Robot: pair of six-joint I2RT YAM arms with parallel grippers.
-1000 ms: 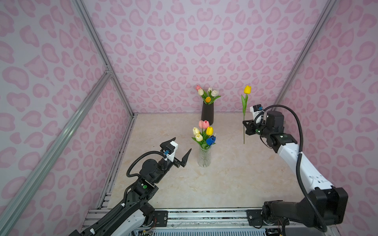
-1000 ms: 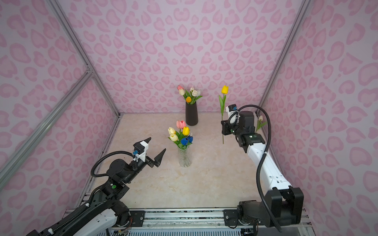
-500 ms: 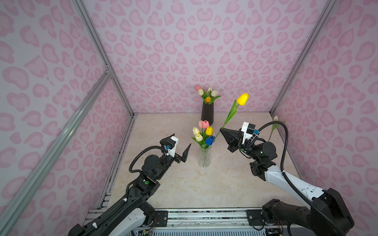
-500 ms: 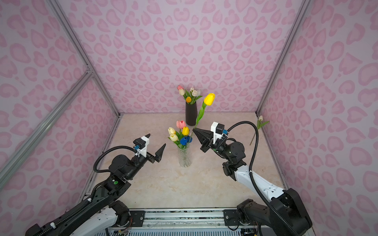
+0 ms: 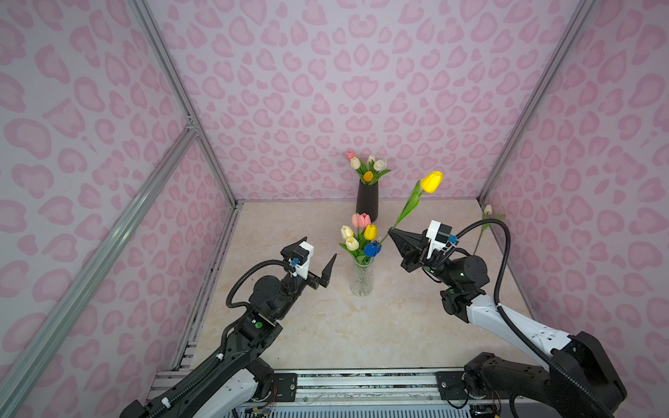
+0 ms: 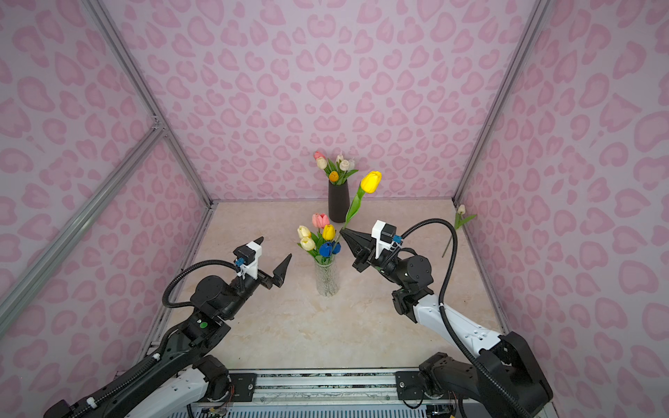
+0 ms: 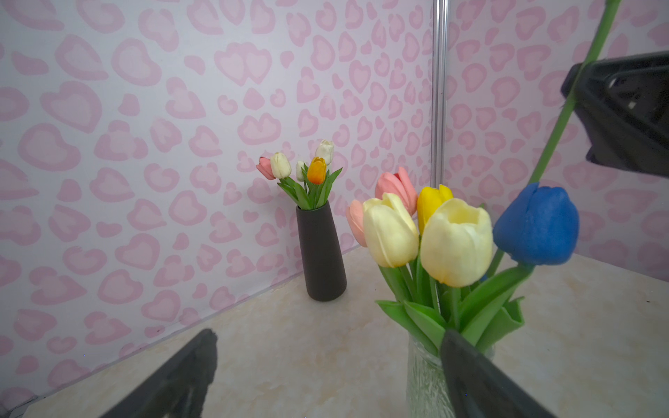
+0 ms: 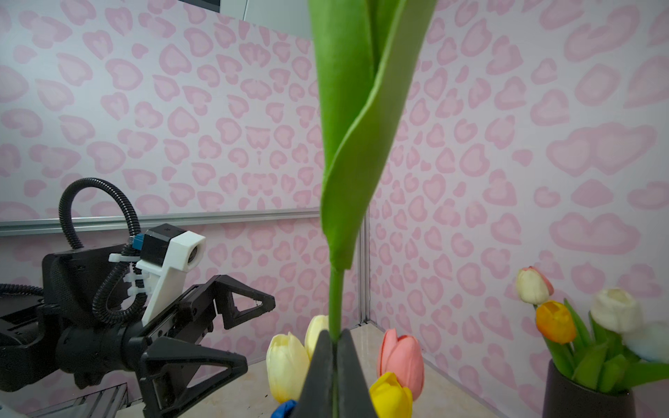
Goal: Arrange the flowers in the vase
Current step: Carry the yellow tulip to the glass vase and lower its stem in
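One yellow tulip (image 5: pixel 432 181) is up in the air, held by the right gripper (image 5: pixel 391 232). The jaws are pinched tight on its thin green stem, as the right wrist view shows. The tulip leans, with its head up toward the back wall. Its low end points down by the blue flower (image 5: pixel 372 249) in the glass vase (image 5: pixel 361 278). I cannot tell if the stem tip is in the vase mouth yet.

The left gripper (image 5: pixel 319 248) hangs on the other side of the glass vase, near it but not touching. Its jaws are spread wide and hold nothing.

Much of the job looks done. The glass vase in the middle of the table (image 5: pixel 325 336) has a bunch with pink, yellow, blue and cream heads. The black vase (image 5: pixel 367 202) by the back wall holds some too: pink, white, cream and orange.

Here is what I think is left. The yellow tulip must slide down into the glass vase and be let go. One more flower, a pale tulip (image 5: pixel 487 209), leans in the far right corner, well apart from both vases. It needs a place too. I see no other loose flowers.
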